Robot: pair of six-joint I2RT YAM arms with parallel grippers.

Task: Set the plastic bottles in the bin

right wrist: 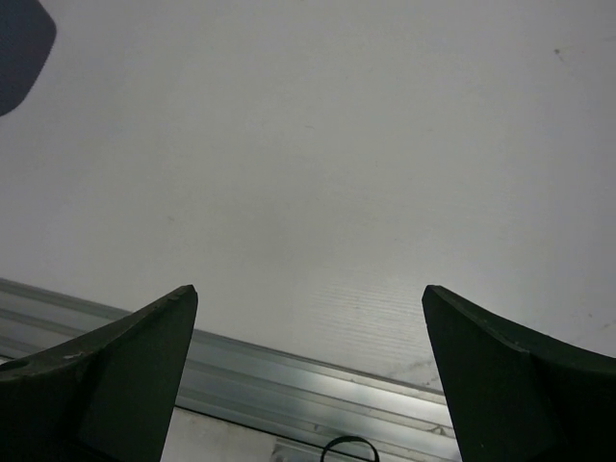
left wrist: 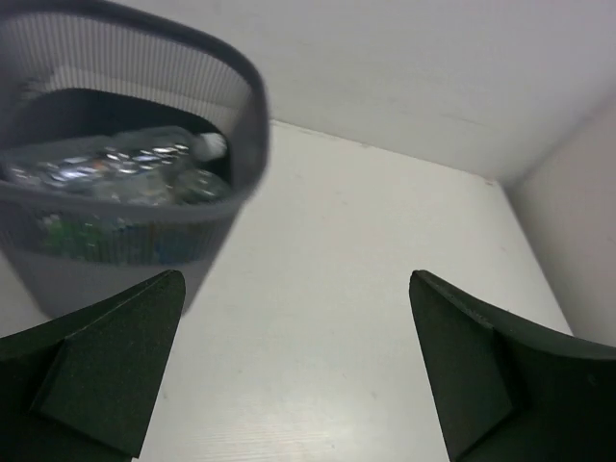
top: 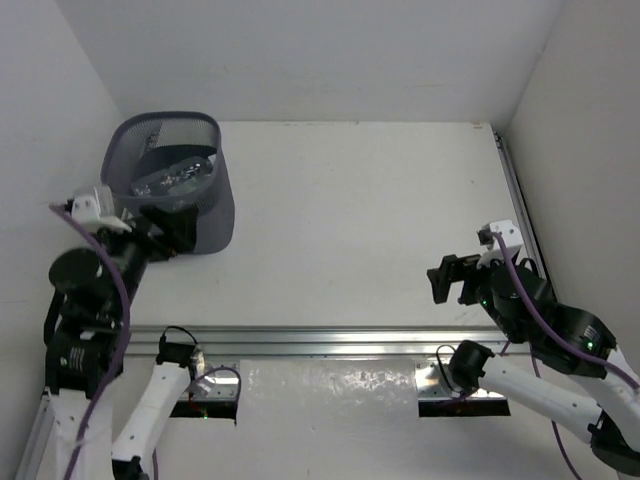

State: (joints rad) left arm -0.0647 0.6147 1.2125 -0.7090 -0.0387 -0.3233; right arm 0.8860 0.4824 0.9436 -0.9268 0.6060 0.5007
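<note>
- While the bin (top: pixel 218 205) stands upright at the far left of the table (top: pixel 380 200), mouth up, the bottles (left wrist: pixel 115 164) lie flat inside it.
- One clear bottle runs crosswise, its white cap (left wrist: pixel 214 145) against the dark mesh wall.
- Left gripper (left wrist: pixel 296 279) is spread wide and empty, just beside the bin.
- Right gripper (right wrist: pixel 309 289) gapes wide too, holding nothing, well apart on the right.
</note>
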